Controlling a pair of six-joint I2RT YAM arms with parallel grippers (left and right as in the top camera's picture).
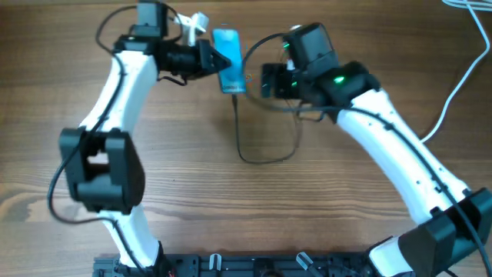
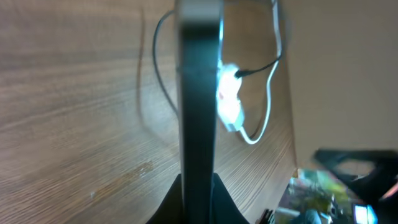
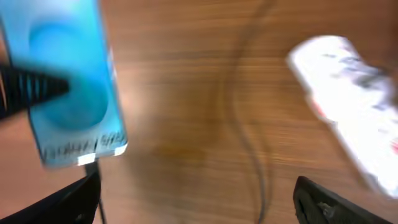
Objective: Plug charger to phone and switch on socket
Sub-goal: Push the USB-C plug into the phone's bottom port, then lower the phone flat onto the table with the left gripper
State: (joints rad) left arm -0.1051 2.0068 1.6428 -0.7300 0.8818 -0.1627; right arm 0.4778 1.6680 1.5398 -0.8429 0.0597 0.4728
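Phone [image 1: 227,52]: clamped on edge in my left gripper [image 1: 214,58], charger [image 1: 240,131] trailing from its lower end; my right gripper [image 3: 199,196] wide, empty; hazard: I may snag the slack loop and pull its tip loose.

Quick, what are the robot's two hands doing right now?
Left gripper: closed, holding the phone.
Right gripper: open, holding nothing.
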